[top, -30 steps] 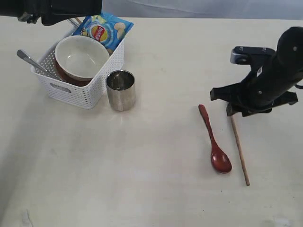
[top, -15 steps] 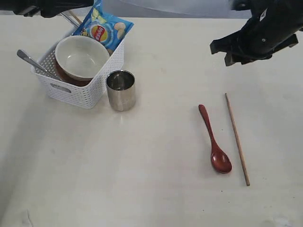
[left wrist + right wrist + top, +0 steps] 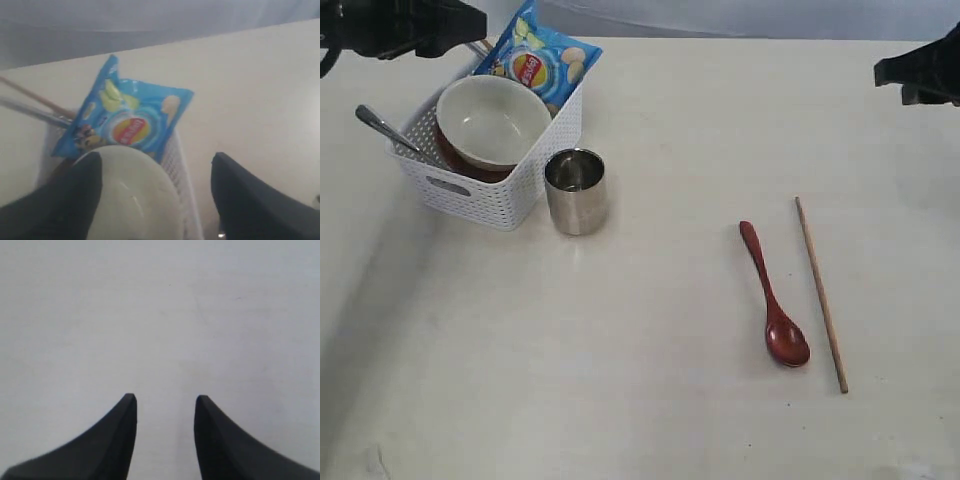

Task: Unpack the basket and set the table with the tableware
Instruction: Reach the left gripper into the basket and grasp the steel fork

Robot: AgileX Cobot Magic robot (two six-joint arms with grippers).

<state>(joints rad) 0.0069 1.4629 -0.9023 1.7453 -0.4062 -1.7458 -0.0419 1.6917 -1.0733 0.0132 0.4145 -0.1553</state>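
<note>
Backing off with right hand [image 3: 165, 400], apart and empty, chopstick [image 3: 820, 292] dropped far behind beside wooden spoon [image 3: 775, 300]; left hand [image 3: 156, 160] apart above bowl [image 3: 490, 125] next.

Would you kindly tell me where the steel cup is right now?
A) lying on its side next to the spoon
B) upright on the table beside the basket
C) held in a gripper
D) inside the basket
B: the steel cup stands upright on the table, just outside the basket, with its open mouth facing up.
</note>
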